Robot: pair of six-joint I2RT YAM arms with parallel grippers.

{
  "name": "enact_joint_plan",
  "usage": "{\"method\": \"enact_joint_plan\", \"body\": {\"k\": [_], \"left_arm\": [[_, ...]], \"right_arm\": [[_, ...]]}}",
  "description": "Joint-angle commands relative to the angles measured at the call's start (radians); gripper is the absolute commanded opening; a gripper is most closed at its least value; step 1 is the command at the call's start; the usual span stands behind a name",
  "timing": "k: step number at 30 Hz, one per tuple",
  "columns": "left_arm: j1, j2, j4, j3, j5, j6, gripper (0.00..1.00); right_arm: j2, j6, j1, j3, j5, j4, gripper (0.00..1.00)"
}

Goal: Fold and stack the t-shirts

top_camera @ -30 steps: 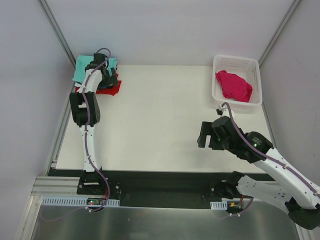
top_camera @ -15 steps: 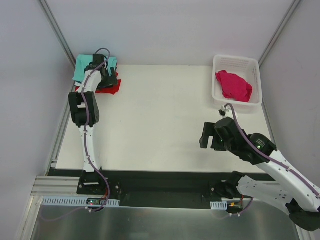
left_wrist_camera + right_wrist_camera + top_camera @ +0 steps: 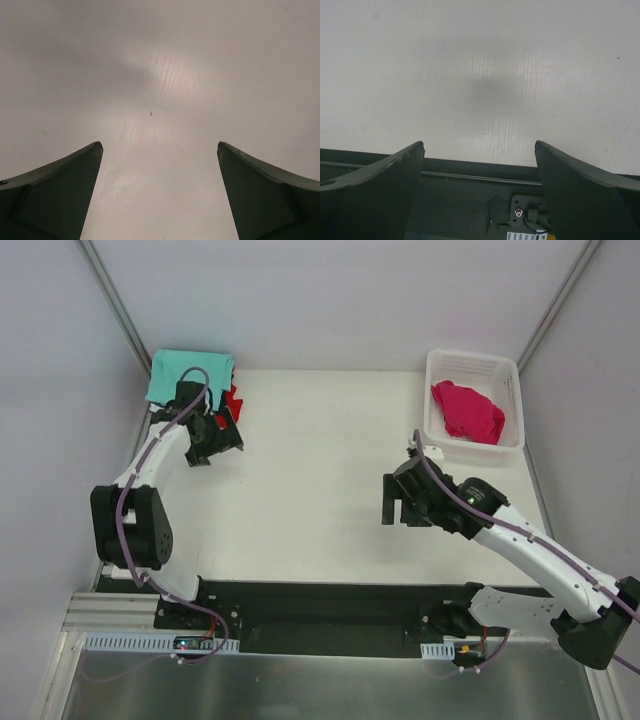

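L end effector (image 3: pixel 218 440) jaws apart, empty, over table (image 3: pixel 310 440) nr teal shirt (image 3: pixel 185 370) atop red shirt (image 3: pixel 235 400). R end effector (image 3: pixel 393 502) apart, empty. Pink shirt (image 3: pixel 467 410) in basket (image 3: pixel 472 357).

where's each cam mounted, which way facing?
Top external: above and behind the bases, looking down at the table, left arm, right arm, basket, stacked t-shirts.
Left wrist: faces bare tabletop; own fingers apart.
Right wrist: faces the table's near edge and black rail; own fingers apart.
Shared: top and right wrist both show that rail.
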Motion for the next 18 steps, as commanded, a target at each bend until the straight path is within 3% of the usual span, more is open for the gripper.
{"method": "enact_joint_plan", "body": {"k": [1, 4, 7, 11, 18], "left_arm": [[-0.106, -0.183, -0.083, -0.181, 0.058, -0.086, 0.99], [-0.276, -0.304, -0.073, -0.308, -0.032, -0.126, 0.99], [-0.373, -0.408, -0.062, -0.42, -0.078, -0.172, 0.99], [-0.375, -0.539, -0.021, -0.527, -0.078, -0.196, 0.99], [-0.375, -0.568, -0.024, -0.512, -0.06, -0.178, 0.99]], "right_arm": [[0.028, -0.055, -0.003, -0.014, 0.026, 0.097, 0.96], [0.062, -0.066, -0.003, -0.048, 0.052, 0.171, 0.96], [0.148, -0.078, -0.006, -0.042, 0.102, 0.204, 0.96], [0.24, -0.093, -0.013, -0.022, 0.164, 0.214, 0.96], [0.229, -0.106, -0.029, -0.037, 0.176, 0.263, 0.96]]}}
